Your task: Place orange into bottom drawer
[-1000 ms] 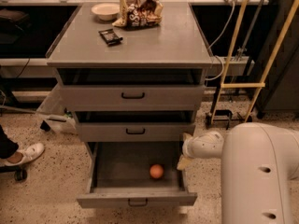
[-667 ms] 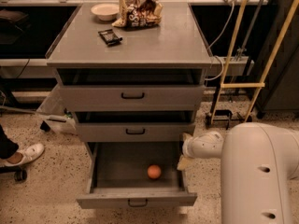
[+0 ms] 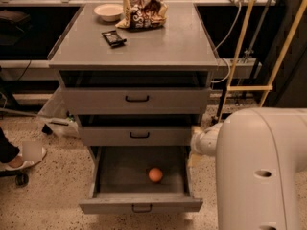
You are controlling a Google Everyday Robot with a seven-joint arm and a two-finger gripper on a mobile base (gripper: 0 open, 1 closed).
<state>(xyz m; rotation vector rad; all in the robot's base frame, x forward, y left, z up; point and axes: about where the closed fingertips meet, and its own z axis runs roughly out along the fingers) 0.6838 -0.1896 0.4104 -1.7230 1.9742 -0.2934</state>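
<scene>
White arm (image 3: 261, 169) fills the 4 o'clock corner, its gripper (image 3: 197, 142) reaching left beside the right end of the middle drawer (image 3: 139, 135); whether it is apart or together cannot be told. The orange (image 3: 155, 175) rests on the floor of the open bottom drawer (image 3: 115, 171), at 8 o'clock from the gripper. Lettering on the snack bag (image 3: 144, 13) is unreadable.

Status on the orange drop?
Pincer partly in view, arm right of cabinet. Orange lying loose in open bottom drawer. Nothing blocking it.
</scene>
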